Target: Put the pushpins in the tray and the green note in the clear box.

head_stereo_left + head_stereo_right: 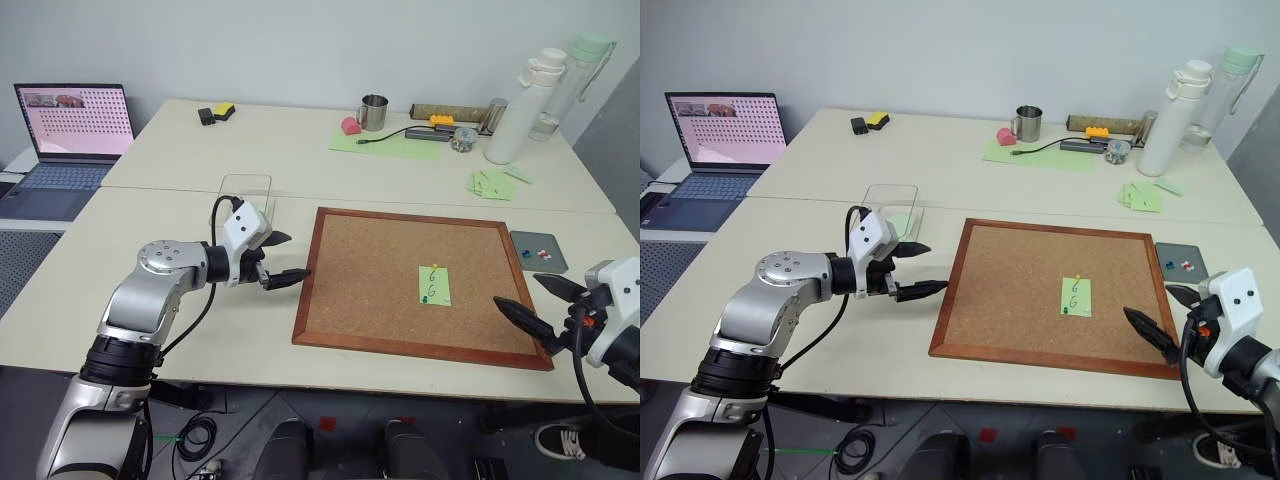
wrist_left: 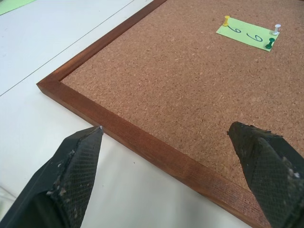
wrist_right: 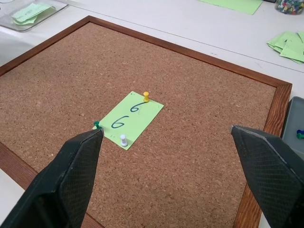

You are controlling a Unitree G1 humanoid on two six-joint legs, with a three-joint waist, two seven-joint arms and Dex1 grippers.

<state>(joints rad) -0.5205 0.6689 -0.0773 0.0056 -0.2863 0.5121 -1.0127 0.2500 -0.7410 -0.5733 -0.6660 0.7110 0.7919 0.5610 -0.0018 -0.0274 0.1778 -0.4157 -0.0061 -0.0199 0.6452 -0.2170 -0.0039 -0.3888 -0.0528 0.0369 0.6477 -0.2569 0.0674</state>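
The green note [image 1: 434, 285], marked "6 6", lies on the corkboard [image 1: 370, 280]. A yellow pushpin [image 3: 146, 97] stands at one end of the note, a dark green pushpin [image 3: 96, 124] at a corner of the other end, and a white pin [image 3: 123, 140] beside it. The dark-grey tray [image 1: 537, 241] sits just right of the board with a few pins in it. Left of the board stands the clear box [image 1: 247, 195], holding green slips. My left gripper [image 1: 296, 256] hovers open at the board's left edge. My right gripper [image 1: 516, 288] is open over the board's near right corner.
A laptop [image 1: 70, 130] sits at the far left. On the back table are a steel mug [image 1: 373, 112], a large green sheet [image 1: 390, 143], two tall bottles [image 1: 525, 105], loose blank green slips [image 1: 490, 183] and a black-and-yellow item [image 1: 215, 113].
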